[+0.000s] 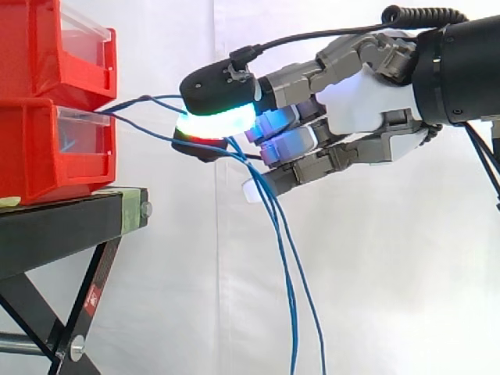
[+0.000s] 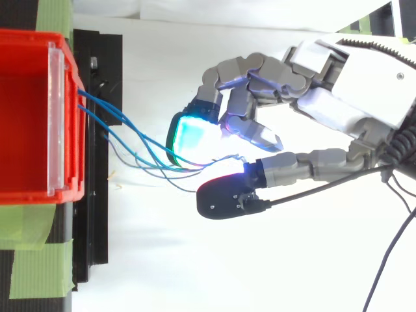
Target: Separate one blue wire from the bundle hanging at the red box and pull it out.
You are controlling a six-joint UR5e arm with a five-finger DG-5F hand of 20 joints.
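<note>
Two glossy red plastic bins (image 1: 47, 152) w/ clear front panels, stacked on black metal stand (image 1: 62, 223); green tape (image 2: 39, 270) on its top. Small red sticker (image 1: 92, 299) on stand leg, print unreadable. Thin blue wires (image 1: 285, 258) run from lower bin's front to hand (image 1: 367, 105), then hang down. Hand pinches wires between green- and red-glowing pads (image 1: 215, 123); can't tell how many.

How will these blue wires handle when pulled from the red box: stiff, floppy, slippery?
Probably floppy: the blue wires droop straight down below the hand. Thin, so they may slip between its pads. Several leave the red box together, so neighbours could drag along.
</note>
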